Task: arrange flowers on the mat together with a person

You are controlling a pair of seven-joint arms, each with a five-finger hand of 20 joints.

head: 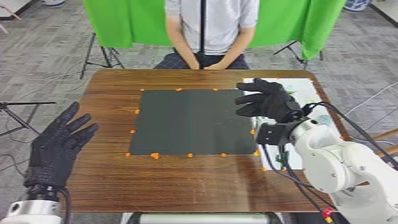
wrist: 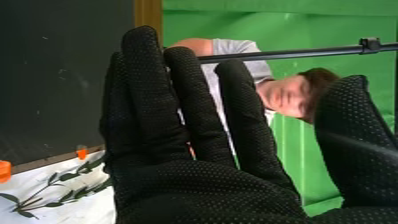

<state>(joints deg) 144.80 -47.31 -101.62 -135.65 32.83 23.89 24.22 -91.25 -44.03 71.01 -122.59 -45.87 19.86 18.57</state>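
My left hand, black-gloved: fingers spread, at the left edge of the brown wooden table. One dark square mat. My right hand, black-gloved: fingers extended, thumb apart, above a white sheet bearing green leafy stems.

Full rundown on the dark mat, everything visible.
The dark mat is a charcoal, matte-looking rectangle lying flat on the brown wooden table, with faint pale marks. Small orange pieces dot its edges. A white sheet lies along its right side; the right hand is near its far-right corner.
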